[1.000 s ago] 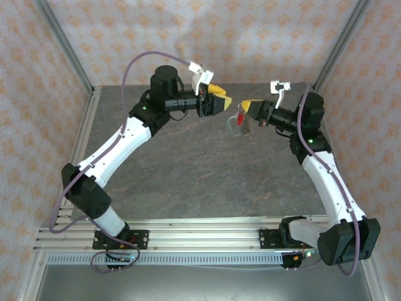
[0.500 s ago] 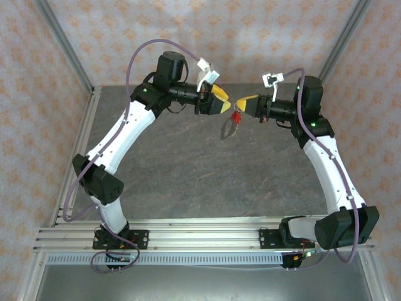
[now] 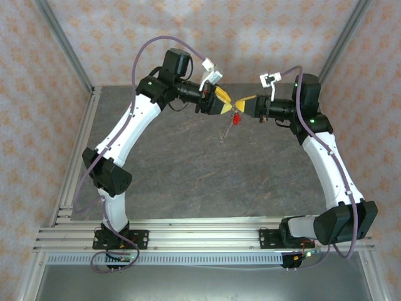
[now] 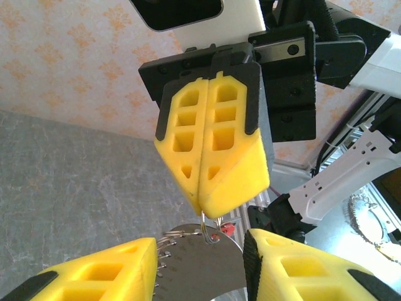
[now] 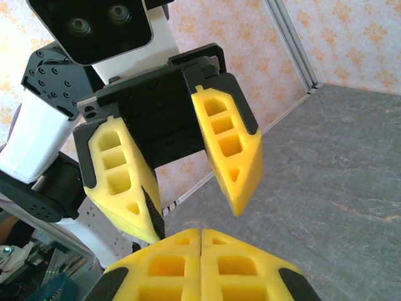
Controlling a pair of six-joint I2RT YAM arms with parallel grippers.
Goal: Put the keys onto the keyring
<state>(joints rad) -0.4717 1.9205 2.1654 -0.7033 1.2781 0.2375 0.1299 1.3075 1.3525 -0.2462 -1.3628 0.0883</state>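
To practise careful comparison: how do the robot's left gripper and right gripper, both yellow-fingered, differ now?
The left gripper stands with jaws apart; the right gripper has them pressed shut. The right gripper pinches a thin silvery metal keyring at its tips; the left gripper clamps nothing. Both have yellow ribbed fingers and face each other above the grey table.

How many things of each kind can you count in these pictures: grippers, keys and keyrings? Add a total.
grippers: 2 (left gripper, right gripper)
red key: 1
keyring: 1
total: 4
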